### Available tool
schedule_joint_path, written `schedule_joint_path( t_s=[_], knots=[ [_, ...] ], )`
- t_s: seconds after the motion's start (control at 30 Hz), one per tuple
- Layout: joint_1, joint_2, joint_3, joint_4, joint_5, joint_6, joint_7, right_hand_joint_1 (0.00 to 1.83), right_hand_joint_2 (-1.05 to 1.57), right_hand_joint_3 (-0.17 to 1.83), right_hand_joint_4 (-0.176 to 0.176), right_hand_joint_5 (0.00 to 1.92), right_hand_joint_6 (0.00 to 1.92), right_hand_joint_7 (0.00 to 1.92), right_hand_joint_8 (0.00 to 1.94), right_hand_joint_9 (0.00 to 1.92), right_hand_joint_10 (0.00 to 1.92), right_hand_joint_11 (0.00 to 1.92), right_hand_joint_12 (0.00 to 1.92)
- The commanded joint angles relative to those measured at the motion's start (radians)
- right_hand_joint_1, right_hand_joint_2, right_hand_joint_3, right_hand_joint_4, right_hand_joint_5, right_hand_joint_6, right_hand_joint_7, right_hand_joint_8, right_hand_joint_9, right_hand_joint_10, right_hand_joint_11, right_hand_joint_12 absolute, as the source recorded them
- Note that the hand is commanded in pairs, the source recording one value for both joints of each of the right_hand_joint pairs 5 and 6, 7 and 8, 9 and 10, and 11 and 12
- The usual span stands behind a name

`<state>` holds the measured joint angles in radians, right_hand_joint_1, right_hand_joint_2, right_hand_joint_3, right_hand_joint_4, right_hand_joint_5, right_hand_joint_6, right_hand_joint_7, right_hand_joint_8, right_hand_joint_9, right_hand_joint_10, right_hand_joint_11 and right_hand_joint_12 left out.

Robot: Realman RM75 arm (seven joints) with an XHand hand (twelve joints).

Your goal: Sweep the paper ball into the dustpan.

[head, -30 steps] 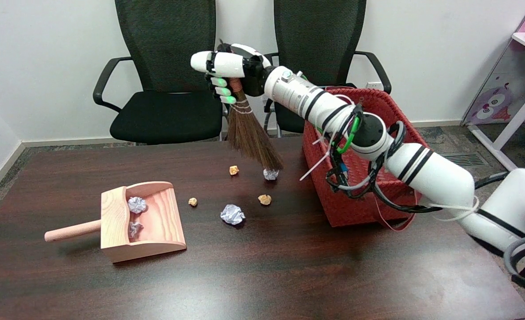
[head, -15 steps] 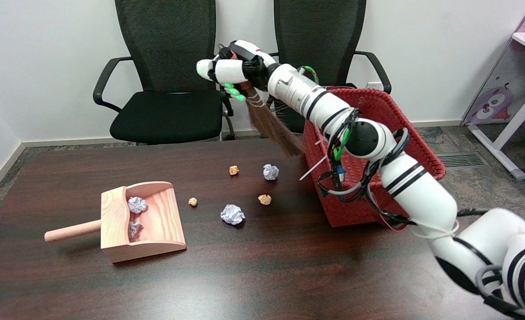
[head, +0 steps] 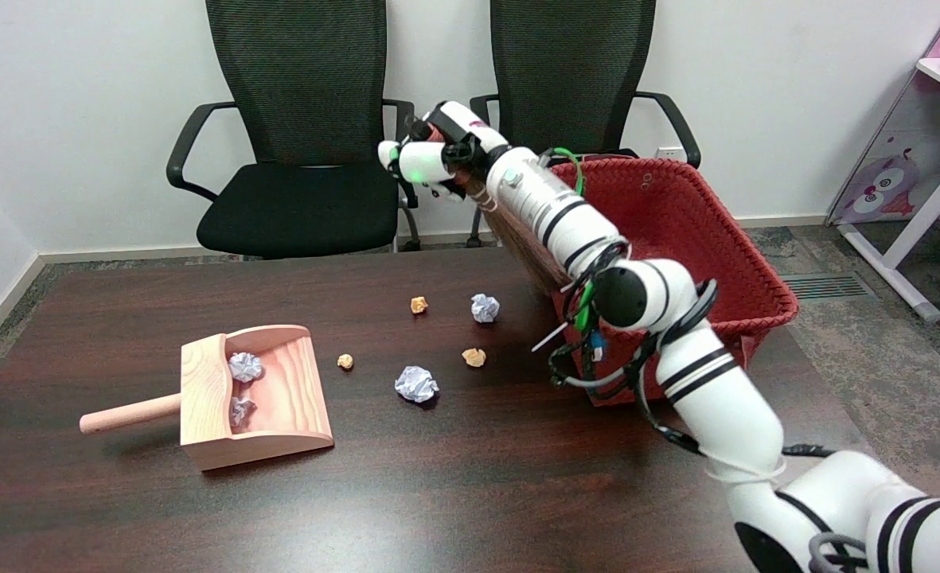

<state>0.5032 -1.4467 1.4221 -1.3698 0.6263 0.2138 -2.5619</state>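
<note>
broom (head: 527, 253): mostly hidden behind forearm | robot hand (head: 430, 155): grip apparently on handle, unclear

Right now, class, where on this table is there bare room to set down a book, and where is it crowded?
Free: the near strip in front of the dustpan, and the far left corner behind it. Crowded: the middle, where paper balls lie between the dustpan and the red basket.

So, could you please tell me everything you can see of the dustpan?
The dustpan looks like pale, unpainted wood: a flat scoop with raised side walls and back, and a round handle sticking out to the picture's left. It lies flat on the dark table, left of centre, mouth towards the upper right. Two white paper balls sit inside against the back. No hand touches it.
</note>
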Motion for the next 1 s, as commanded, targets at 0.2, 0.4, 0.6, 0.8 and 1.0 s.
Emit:
schedule_joint_path(
  t_s=[0.2,0.4,0.6,0.8,1.0],
  knots=[
    [-0.072,-0.149,-0.063,0.112,-0.226,-0.119,0.003,0.81,1.49,1.68,0.176,1.92,1.92,1.92,1.92,1.92,1.92,1.92,1.92],
    [-0.039,-0.166,-0.089,0.219,-0.226,-0.199,0.005,0.8,1.48,1.69,0.176,1.92,1.92,1.92,1.92,1.92,1.92,1.92,1.92],
    [0.012,-0.157,-0.112,0.31,-0.119,-0.271,0.005,0.78,1.49,1.71,0.076,1.92,1.92,1.92,1.92,1.92,1.92,1.92,1.92],
    [0.041,-0.138,-0.137,0.354,-0.059,-0.309,0.003,0.77,1.49,1.7,0.064,1.92,1.92,1.92,1.92,1.92,1.92,1.92,1.92],
    [0.048,-0.144,-0.094,0.373,-0.067,-0.313,0.002,0.76,1.52,1.69,0.065,1.92,1.92,1.92,1.92,1.92,1.92,1.92,1.92]
  ],
)
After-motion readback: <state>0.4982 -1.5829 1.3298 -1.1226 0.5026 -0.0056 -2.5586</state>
